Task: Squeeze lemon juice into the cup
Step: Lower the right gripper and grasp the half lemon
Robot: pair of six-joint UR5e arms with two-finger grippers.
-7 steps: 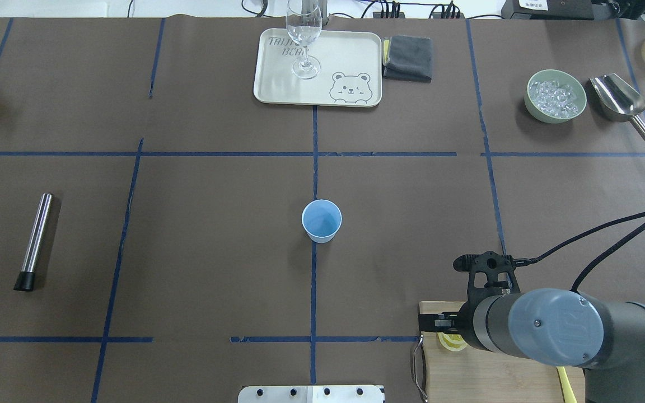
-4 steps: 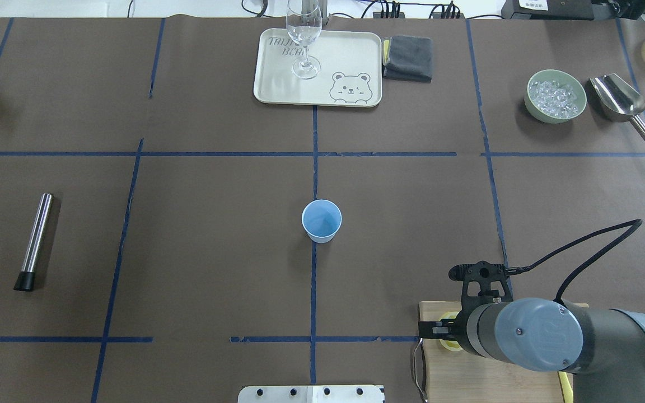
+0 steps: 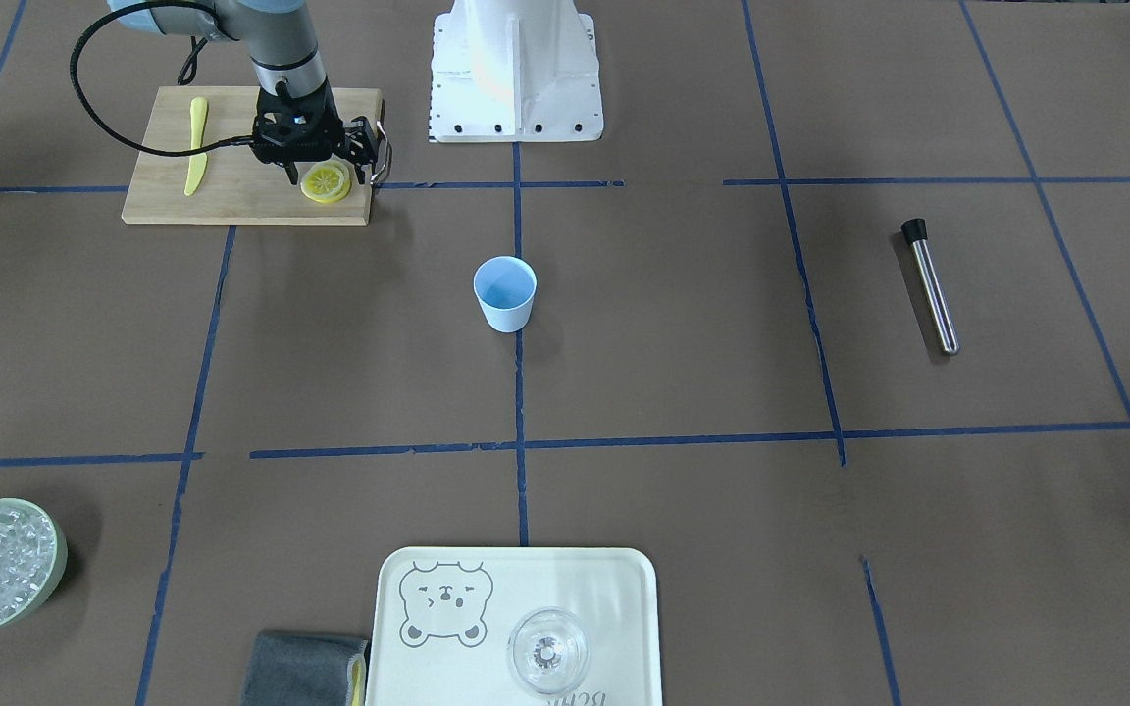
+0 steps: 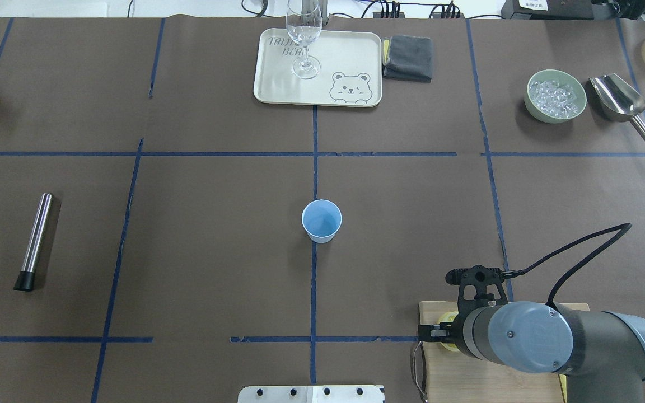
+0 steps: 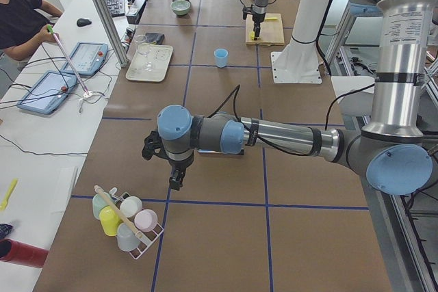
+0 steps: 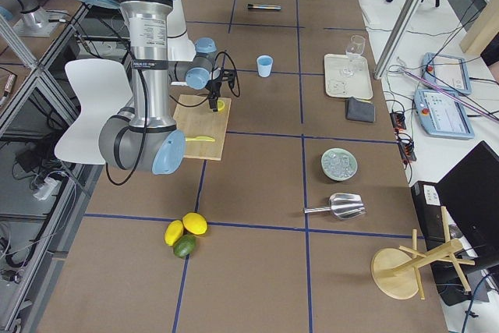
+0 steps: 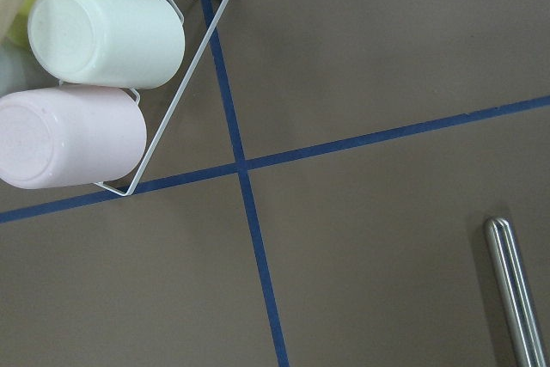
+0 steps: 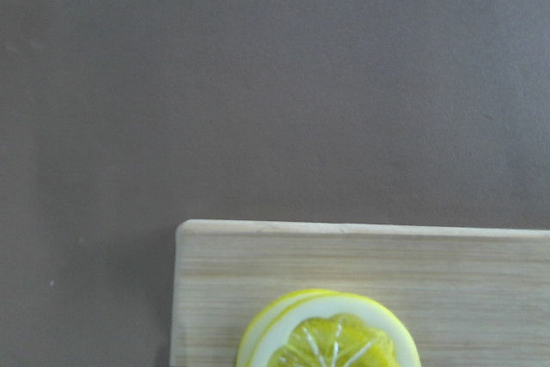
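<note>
Compared with a second ago, the overhead view shows the right arm drawn nearer the robot's edge of the bench [image 4: 216, 184], its elbow shifted toward the middle, so it hides more of the wooden board [image 4: 468, 380]. The right pincer [image 3: 327, 178] hangs over the board's corner nearest the cup [image 3: 505, 292], spread, with a finger on each side of the lemon [image 3: 326, 182]; whether they touch it cannot be told. The lemon lies flat on another slice at that corner, and only a sliver of it shows overhead. The cup stands upright mid-bench, well apart from the board, where it stood before. The left pincer [image 5: 175, 182] hovers near a wire rack of cups [image 5: 130, 227]; its state cannot be told.
</note>
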